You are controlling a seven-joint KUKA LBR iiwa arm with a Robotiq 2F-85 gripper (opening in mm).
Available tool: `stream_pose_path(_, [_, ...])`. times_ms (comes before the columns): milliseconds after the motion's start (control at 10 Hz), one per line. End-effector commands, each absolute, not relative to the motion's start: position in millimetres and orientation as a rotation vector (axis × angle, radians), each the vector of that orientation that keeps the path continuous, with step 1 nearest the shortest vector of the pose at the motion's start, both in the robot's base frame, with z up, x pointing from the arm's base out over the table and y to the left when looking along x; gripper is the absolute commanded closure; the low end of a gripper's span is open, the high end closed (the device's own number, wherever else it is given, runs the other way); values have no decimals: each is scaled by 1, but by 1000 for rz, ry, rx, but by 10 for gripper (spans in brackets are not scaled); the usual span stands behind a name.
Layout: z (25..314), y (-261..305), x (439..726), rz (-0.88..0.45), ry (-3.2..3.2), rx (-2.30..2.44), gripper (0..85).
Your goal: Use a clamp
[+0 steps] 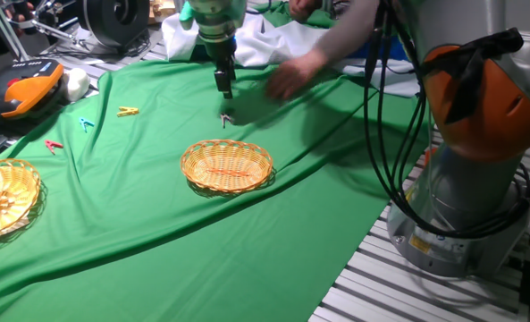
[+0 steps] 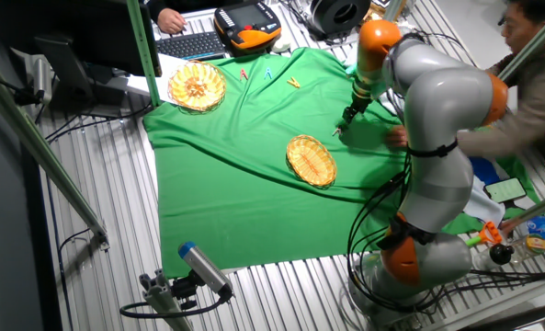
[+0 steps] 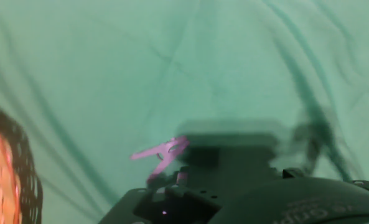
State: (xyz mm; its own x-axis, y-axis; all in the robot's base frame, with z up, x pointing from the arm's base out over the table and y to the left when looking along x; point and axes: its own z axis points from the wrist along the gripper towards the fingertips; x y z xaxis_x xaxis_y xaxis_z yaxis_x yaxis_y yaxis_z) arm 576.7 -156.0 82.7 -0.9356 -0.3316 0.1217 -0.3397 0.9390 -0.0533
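Above the green cloth (image 1: 157,224), the hand (image 1: 224,89) hovers over the clamp (image 1: 225,119), its grip empty, though how far open it is seems unreadable.

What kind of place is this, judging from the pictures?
Probably a robotics lab: a green cloth over a slatted metal table, a teach pendant beside a keyboard, and a camera on a stand.

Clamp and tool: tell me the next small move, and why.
Probably lower the tool straight down onto the clamp. It hangs above the clamp, which lies loose on the green cloth just beyond the basket, slightly off to one side in the hand view. A person's hand is close by, so go slowly.
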Motion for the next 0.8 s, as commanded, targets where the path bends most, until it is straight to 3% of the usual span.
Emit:
stream_pose_path(0, [87, -155, 576, 165, -2948, 168, 340])
stream_pose_path(200, [90, -153, 571, 92, -2967, -170, 340])
stream_pose_path(400, [87, -150, 564, 128, -2968, -565, 340])
stream_pose_path(700, [87, -149, 562, 56, -2892, -903, 340])
